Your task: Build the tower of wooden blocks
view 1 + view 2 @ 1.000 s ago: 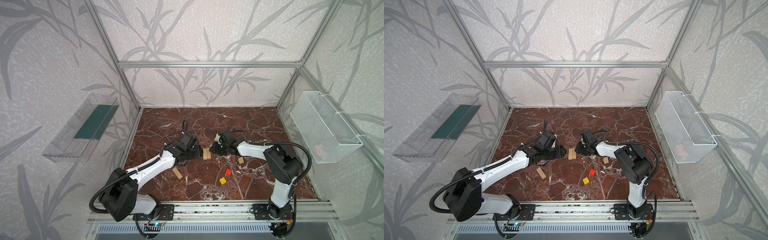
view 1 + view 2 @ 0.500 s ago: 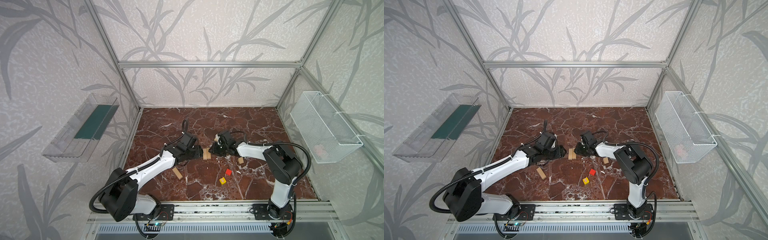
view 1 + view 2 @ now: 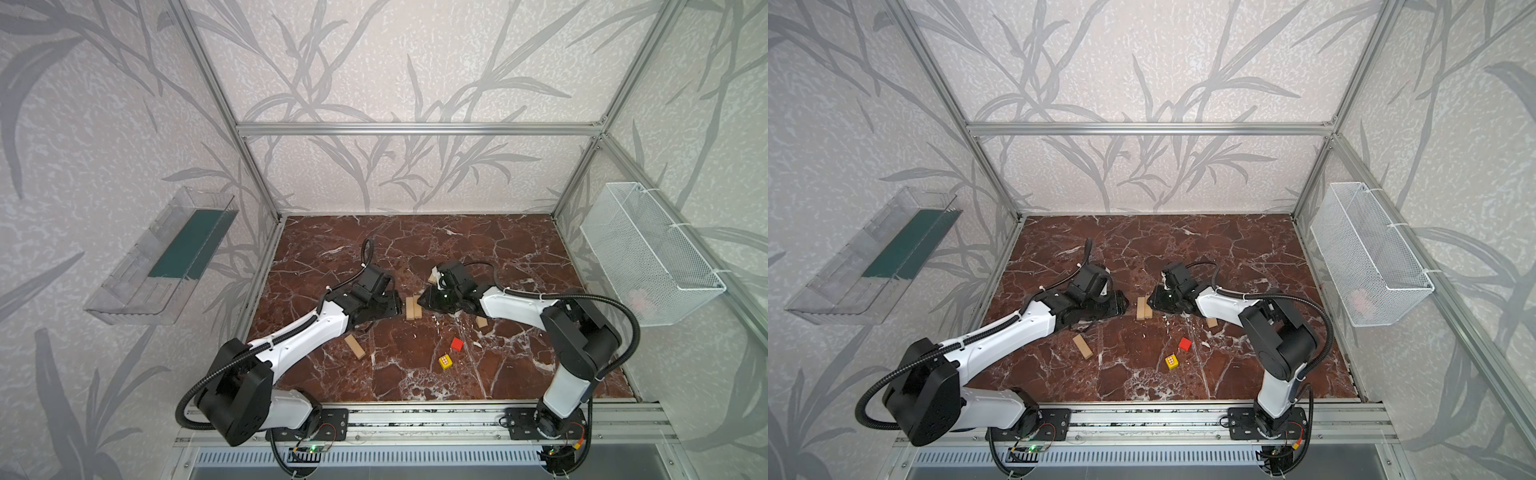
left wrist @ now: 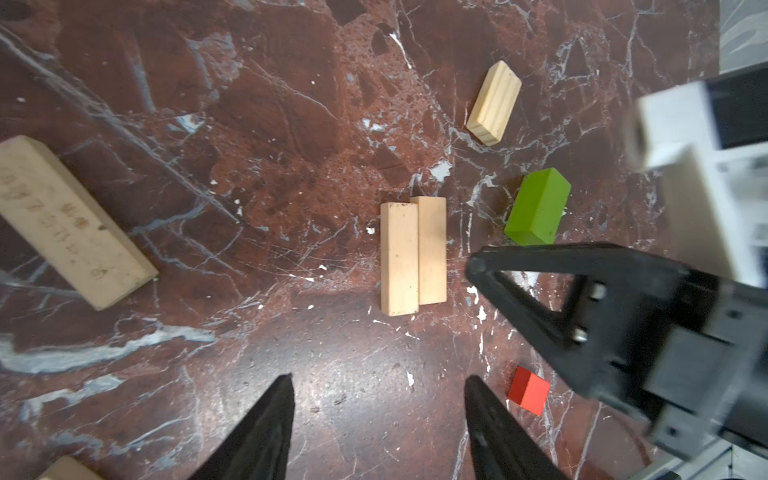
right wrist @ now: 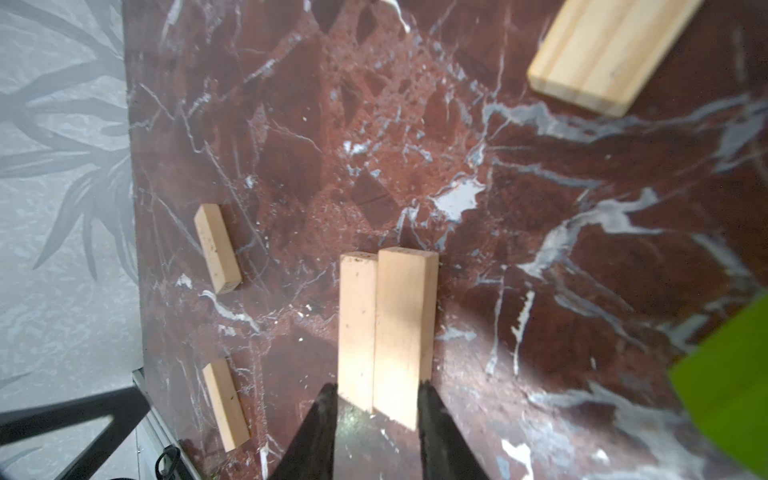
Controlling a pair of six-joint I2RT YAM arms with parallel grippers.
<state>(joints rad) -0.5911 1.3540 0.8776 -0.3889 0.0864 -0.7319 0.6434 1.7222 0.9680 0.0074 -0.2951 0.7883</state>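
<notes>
The tower's blocks lie loose and flat on the marble tabletop [image 3: 498,249]. A pair of tan bars [image 3: 413,307] rests side by side, long faces touching, near the middle between the two arms. The left fingers [image 4: 270,428] stand wide apart and empty, pointed at the pair from a short way off. The right fingers [image 5: 316,428] are narrowly parted, their tips just above the pair; the two bars show between them and they grip nothing. A green bar [image 4: 538,208] lies near the pair, by the right arm. The red cube [image 3: 457,344] and the yellow cube [image 3: 445,361] lie toward the front, close together. The yellow one bears a red-and-white grid, too small to read as writing. In the left wrist view another tan bar [image 4: 70,220] carries a faint row of stamped characters, too worn to read.
</notes>
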